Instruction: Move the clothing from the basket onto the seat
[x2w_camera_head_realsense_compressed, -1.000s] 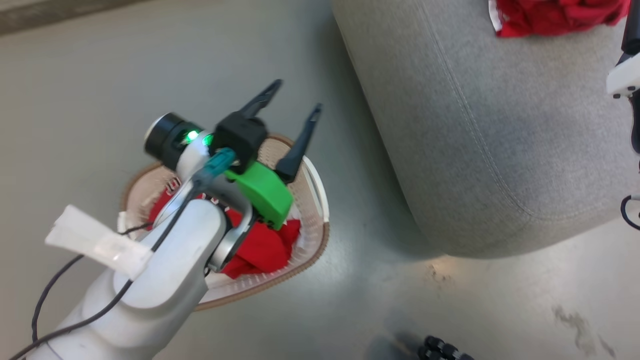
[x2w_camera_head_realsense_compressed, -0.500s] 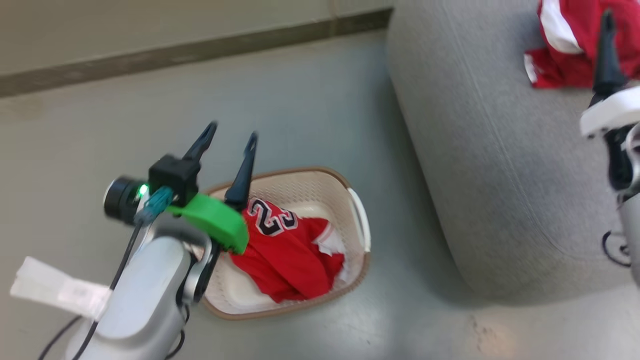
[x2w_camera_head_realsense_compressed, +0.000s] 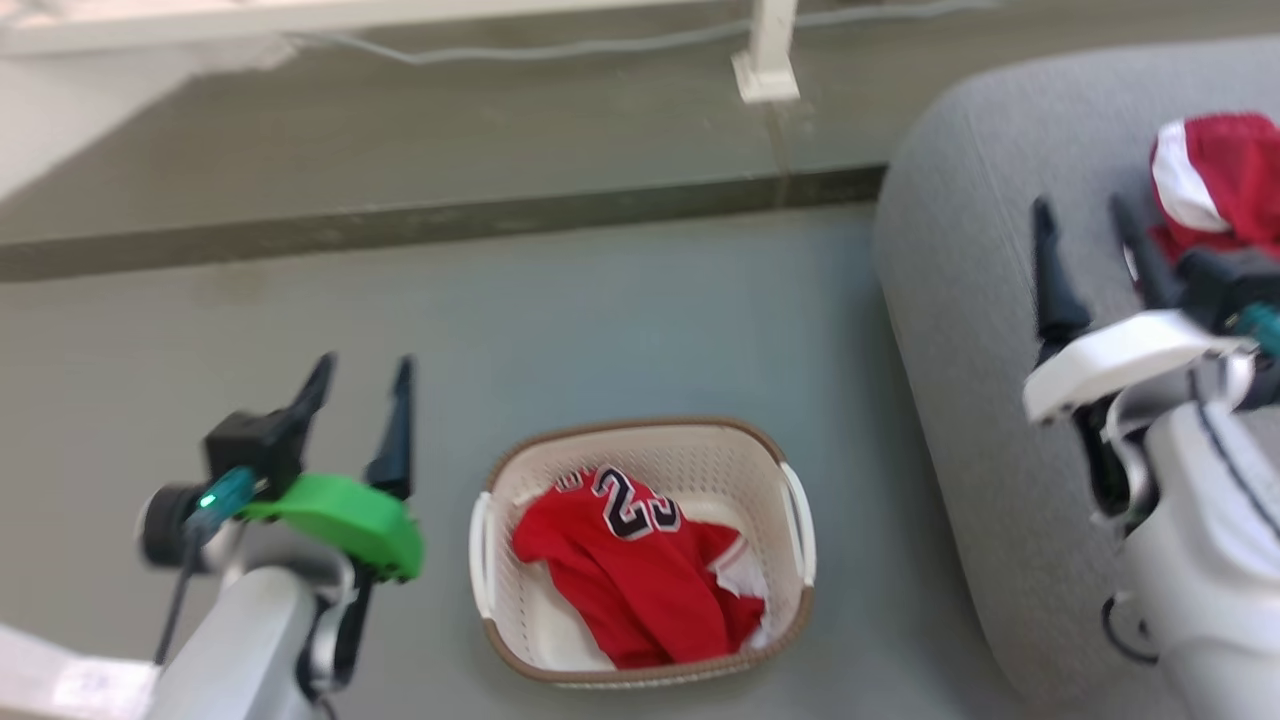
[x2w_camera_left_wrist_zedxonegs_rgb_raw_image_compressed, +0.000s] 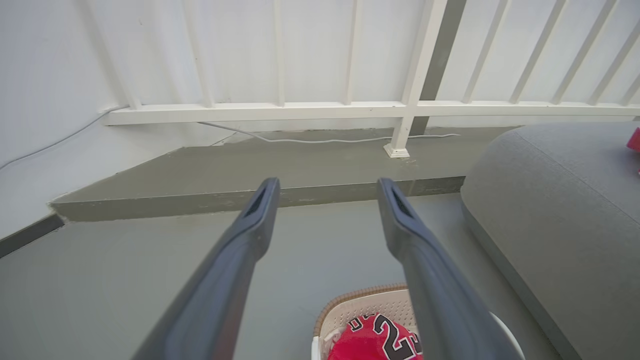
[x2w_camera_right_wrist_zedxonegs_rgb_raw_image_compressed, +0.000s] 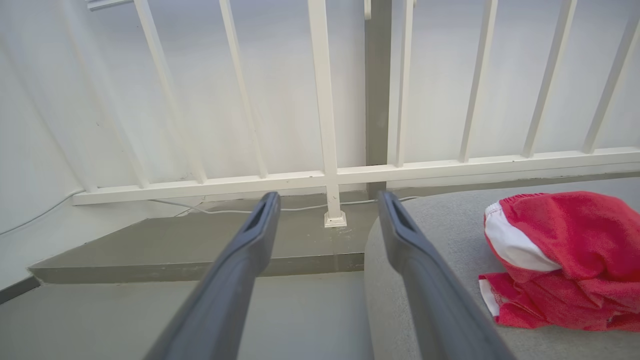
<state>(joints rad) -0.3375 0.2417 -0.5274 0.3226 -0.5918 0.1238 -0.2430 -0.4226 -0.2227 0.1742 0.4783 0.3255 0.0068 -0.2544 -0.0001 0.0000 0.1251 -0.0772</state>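
Jersey (x2w_camera_head_realsense_compressed: 640, 575), red, numbered 23, bunched in cream perforated plastic basket (x2w_camera_head_realsense_compressed: 650, 450); red white-striped shorts (x2w_camera_head_realsense_compressed: 1215, 170) cut off at edge on grey fabric seat (x2w_camera_head_realsense_compressed: 960, 330); left gripper (x2w_camera_head_realsense_compressed: 364, 365), right gripper (x2w_camera_head_realsense_compressed: 1082, 205) spread wide, empty.

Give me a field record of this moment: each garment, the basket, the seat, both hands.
jersey: red, number 23, crumpled inside the basket
shorts: red with a white stripe, lying on the seat
basket: on the floor, left of the seat, apart from it
left hand: open, empty, left of the basket
right hand: open, empty, over the seat beside the shorts
task state: shorts moved, jersey not yet
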